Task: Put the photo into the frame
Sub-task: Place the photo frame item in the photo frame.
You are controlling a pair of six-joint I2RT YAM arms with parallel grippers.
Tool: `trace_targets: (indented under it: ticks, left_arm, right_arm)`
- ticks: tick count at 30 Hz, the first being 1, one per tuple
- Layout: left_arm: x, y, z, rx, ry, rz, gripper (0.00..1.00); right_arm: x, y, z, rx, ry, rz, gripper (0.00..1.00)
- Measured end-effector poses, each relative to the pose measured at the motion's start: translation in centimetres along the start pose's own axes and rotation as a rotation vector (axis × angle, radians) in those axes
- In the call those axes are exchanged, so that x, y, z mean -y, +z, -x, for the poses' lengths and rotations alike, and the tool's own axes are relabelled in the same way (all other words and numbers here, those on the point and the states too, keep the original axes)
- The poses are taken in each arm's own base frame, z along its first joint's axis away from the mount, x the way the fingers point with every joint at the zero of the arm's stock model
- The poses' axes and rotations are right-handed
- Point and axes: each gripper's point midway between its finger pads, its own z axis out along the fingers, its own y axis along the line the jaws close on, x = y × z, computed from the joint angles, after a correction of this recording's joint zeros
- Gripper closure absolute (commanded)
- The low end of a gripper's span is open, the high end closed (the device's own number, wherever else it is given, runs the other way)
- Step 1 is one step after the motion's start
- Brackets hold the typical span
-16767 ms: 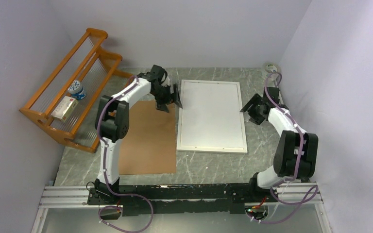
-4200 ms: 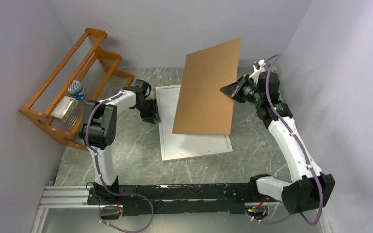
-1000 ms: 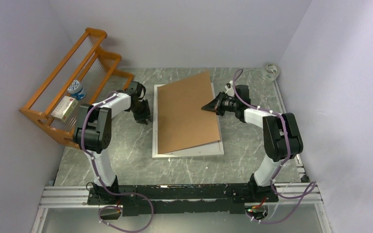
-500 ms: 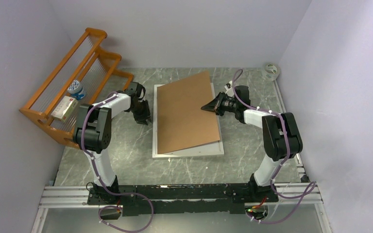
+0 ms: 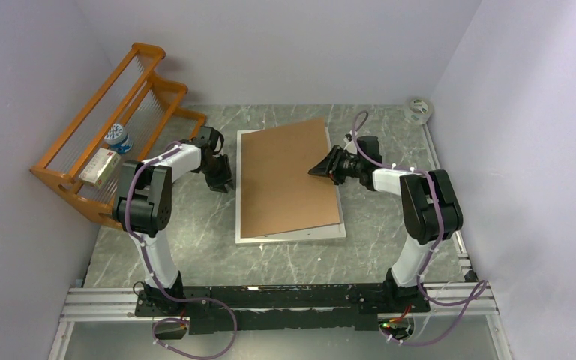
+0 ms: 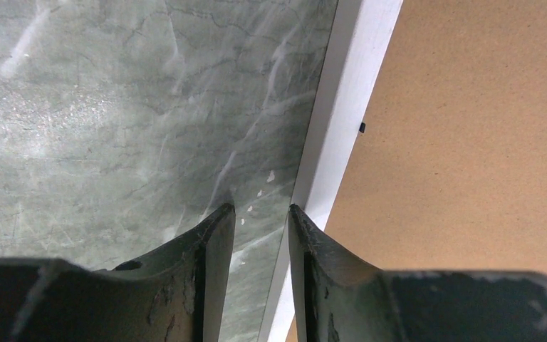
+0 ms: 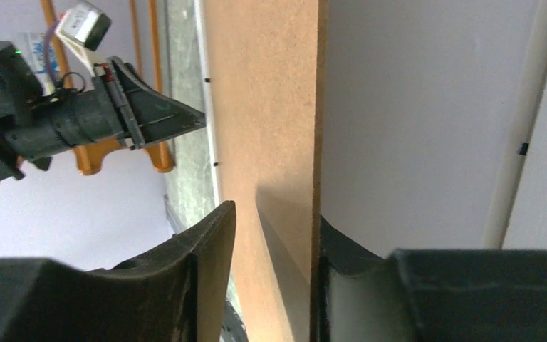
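At the table's (image 5: 390, 247) 10 o'clock, an orange rack (image 5: 152, 54) is seen. The left gripper (image 6: 260, 210) is set low at the frame's (image 5: 292, 236) 9 o'clock edge, jaws parted, nothing pinched. The frame is laid flat at mid-table, covered by a brown backing board (image 5: 285, 176) skewed across it. The board's 3 o'clock edge is straddled by the right gripper (image 7: 274, 214), jaws spread, one finger seen clear of its face.
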Motion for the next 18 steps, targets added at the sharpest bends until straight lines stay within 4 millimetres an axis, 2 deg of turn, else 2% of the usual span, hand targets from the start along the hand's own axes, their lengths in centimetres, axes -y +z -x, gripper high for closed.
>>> trace_targets:
  ticks: [6, 14, 18]
  left_arm:
    - [-0.1, -0.1, -0.1, -0.007, -0.001, 0.005, 0.58]
    - [-0.3, -0.3, -0.6, -0.024, 0.009, 0.011, 0.57]
    - [-0.3, -0.3, -0.7, -0.030, 0.011, 0.011, 0.57]
  right_arm:
    - [0.5, 0.6, -0.2, -0.038, -0.042, -0.059, 0.33]
    - [1.3, 1.0, -0.8, -0.066, -0.078, -0.139, 0.24]
    - [2.2, 0.9, -1.0, -0.072, -0.085, -0.198, 0.22]
